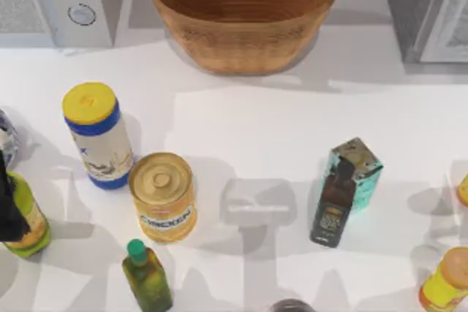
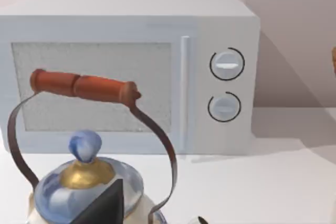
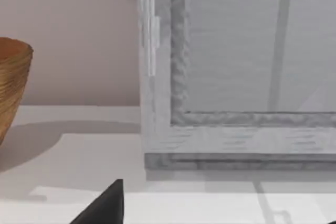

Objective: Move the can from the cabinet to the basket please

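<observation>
The yellow tin reads "CHICKEN"; I cannot tell either pincer's state; the cabinet door is shut.

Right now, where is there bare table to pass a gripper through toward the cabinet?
Bare table runs between the basket and the cabinet, and across the middle between the yellow tin and the teal carton. The top view's left side, around the blue-white canister, is crowded.

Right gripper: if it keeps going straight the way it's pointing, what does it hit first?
Probably the cabinet: its closed framed door faces the right wrist view squarely, with only bare table before it. The basket sits off to one side. Depth is unclear.
</observation>
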